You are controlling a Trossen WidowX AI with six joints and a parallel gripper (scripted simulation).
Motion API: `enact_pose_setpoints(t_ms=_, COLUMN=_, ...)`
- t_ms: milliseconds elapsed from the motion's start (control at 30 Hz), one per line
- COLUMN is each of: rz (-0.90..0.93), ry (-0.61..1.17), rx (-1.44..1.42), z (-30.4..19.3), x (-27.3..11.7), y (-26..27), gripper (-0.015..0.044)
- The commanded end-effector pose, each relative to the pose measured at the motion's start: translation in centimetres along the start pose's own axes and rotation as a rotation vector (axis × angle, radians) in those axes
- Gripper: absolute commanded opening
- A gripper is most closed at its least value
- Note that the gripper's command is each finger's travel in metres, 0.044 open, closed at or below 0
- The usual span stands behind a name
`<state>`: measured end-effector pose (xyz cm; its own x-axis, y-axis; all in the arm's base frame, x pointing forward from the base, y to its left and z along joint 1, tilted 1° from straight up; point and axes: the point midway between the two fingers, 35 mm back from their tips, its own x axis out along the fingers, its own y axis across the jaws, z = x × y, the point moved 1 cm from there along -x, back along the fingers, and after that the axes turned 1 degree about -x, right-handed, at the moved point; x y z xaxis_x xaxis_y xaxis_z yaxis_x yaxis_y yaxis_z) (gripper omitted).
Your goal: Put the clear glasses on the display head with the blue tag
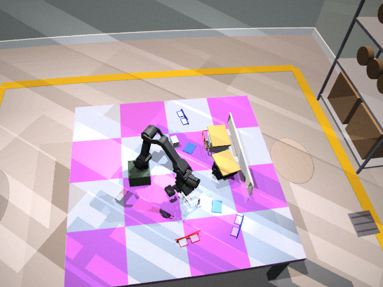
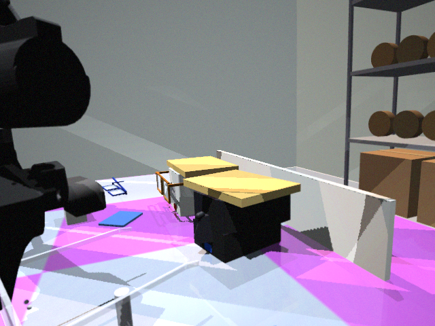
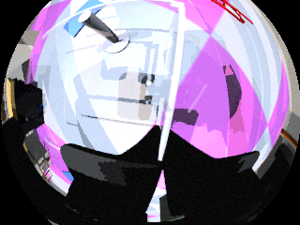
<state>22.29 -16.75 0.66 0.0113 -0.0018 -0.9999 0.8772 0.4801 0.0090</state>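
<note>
Over the pale and magenta squares, in front of my base block [image 1: 133,180], I have the clear glasses [image 1: 184,197] [image 2: 164,279] [image 3: 175,75] pinched in my gripper [image 1: 179,192] [image 2: 6,304] [image 3: 159,130]. My fingers are closed together on the thin frame, and the temples reach out away from me. A short post [image 2: 124,310] [image 3: 100,27] stands upright near one temple; I cannot tell whether they touch.

The glasses are well apart from the black display head [image 1: 219,174] [image 2: 242,226] [image 3: 30,100], whose blue tag [image 2: 208,247] shows low on its front. Nothing sits on its nose. A yellow slab [image 1: 225,162] [image 2: 242,185] covers its top.

Just beside it, the pale head [image 1: 208,142] [image 2: 185,203] has a red tag [image 2: 175,206] and wears orange glasses [image 1: 203,139] [image 2: 169,193]. Another yellow slab [image 1: 219,136] [image 2: 202,165] caps that one. A pale upright panel [image 1: 239,148] [image 2: 355,214] runs behind both heads.

Nearer my grip lies a flat blue card [image 1: 216,206] [image 3: 74,24], with blue-framed glasses [image 1: 236,226] beyond it and red glasses [image 1: 188,236] [image 3: 230,9] off to another side. Across the table top [image 1: 96,262], a second blue card [image 1: 190,147] [image 2: 121,218] lies near a small white block [image 1: 175,140] [image 2: 76,218]; farther along is another blue-framed pair [image 1: 183,116] [image 2: 115,187]. Past the table stands a shelf rack [image 1: 343,48] [image 2: 349,105].
</note>
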Motion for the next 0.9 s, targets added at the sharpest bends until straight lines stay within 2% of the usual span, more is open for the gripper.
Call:
enact_pose_setpoints(t_ms=0, rz=-0.005, ry=0.006, rx=0.004, z=-0.47, x=0.12, y=-0.15, gripper=0.0000)
enact_pose_setpoints(t_ms=867, rz=-0.005, ry=0.006, rx=0.004, z=0.10, x=0.12, y=-0.16, gripper=0.0000)
